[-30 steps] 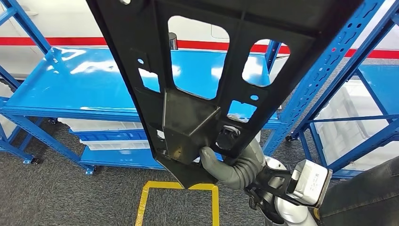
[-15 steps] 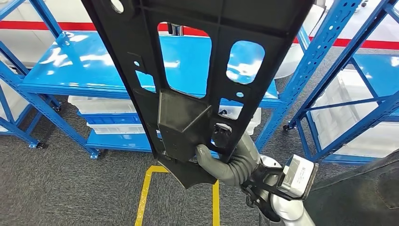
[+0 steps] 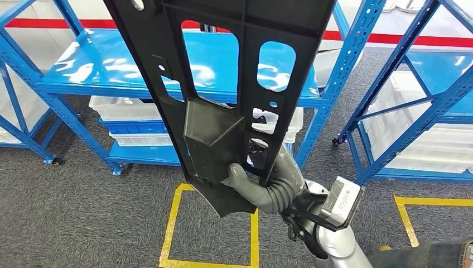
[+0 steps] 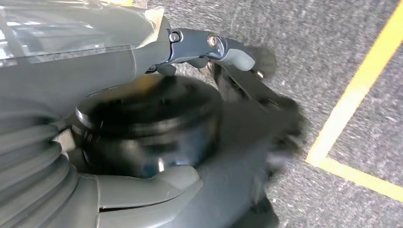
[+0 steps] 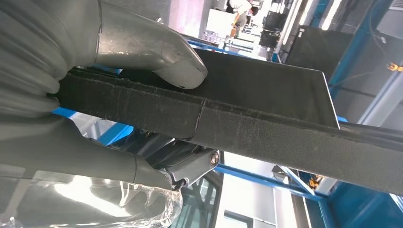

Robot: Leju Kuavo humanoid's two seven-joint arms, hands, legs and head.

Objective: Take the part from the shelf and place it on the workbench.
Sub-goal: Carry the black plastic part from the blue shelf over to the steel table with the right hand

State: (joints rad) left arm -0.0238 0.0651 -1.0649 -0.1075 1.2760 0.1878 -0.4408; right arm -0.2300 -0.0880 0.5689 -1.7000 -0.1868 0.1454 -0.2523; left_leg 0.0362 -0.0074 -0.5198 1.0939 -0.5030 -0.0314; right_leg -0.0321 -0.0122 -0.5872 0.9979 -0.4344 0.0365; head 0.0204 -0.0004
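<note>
No readable text, labels, brands or numbers anywhere. Only markings: yellow tape lines on the grey floor, and a red stripe along the white wall behind the shelves. Nothing legible.

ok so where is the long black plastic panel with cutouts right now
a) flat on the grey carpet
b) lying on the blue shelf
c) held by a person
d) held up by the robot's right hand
d: the right hand grips the lower end of the long black plastic panel with cutouts, raised in front of the blue shelf.
</note>
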